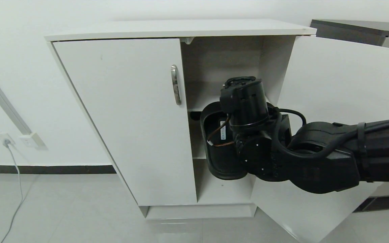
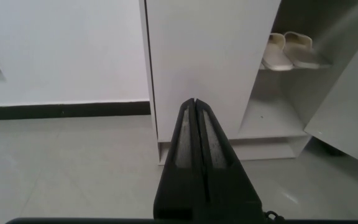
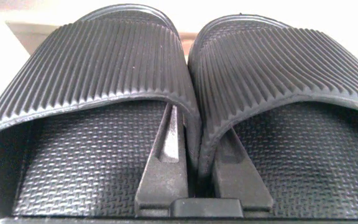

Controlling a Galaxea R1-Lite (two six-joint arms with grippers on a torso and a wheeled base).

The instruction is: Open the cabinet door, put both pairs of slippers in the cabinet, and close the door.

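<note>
The white cabinet (image 1: 120,118) stands with its left door shut and its right door (image 1: 333,101) swung wide open. My right arm holds a pair of black slippers (image 1: 219,152) upright in the open half, about level with the middle shelf. In the right wrist view my right gripper (image 3: 194,134) is shut on the two touching inner walls of the black slippers (image 3: 104,68), one finger (image 3: 166,155) inside each. A pale pair of slippers (image 2: 288,50) lies on the cabinet's middle shelf. My left gripper (image 2: 194,106) is shut and empty, well above the floor in front of the cabinet (image 2: 210,56).
A metal handle (image 1: 176,84) sits on the shut left door. A wall socket (image 1: 5,138) with a cable hangs at the left. A dark desk (image 1: 360,30) stands behind the open door. Tiled floor (image 1: 79,216) lies open in front.
</note>
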